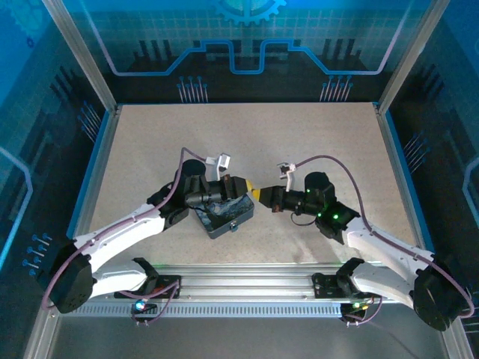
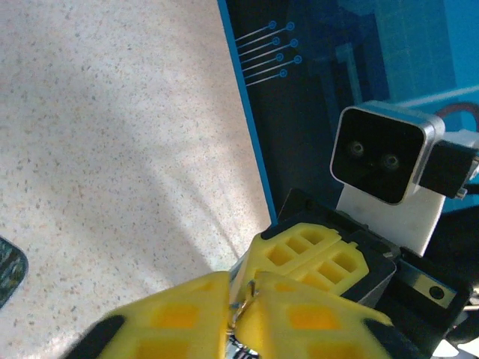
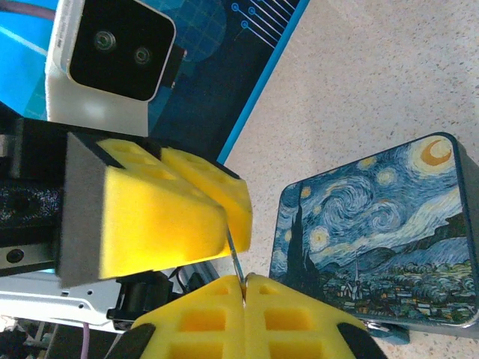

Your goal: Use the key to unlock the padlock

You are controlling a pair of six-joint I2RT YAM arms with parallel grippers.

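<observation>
The speckled table (image 1: 314, 149) carries the painted tin (image 3: 374, 232), lying flat. Near its edge the two grippers meet tip to tip. The left gripper (image 2: 243, 297) is letting go of the key; the padlock hangs on the tin's latch. The right gripper (image 3: 245, 288) is closed on the key (image 3: 235, 260), a thin sliver that sticks out toward the left gripper.

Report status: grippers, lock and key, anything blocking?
Left gripper releasing key; padlock on the tin's latch. Right gripper shut on key, key tip at the left fingers. Tin nearby, not blocking.
</observation>
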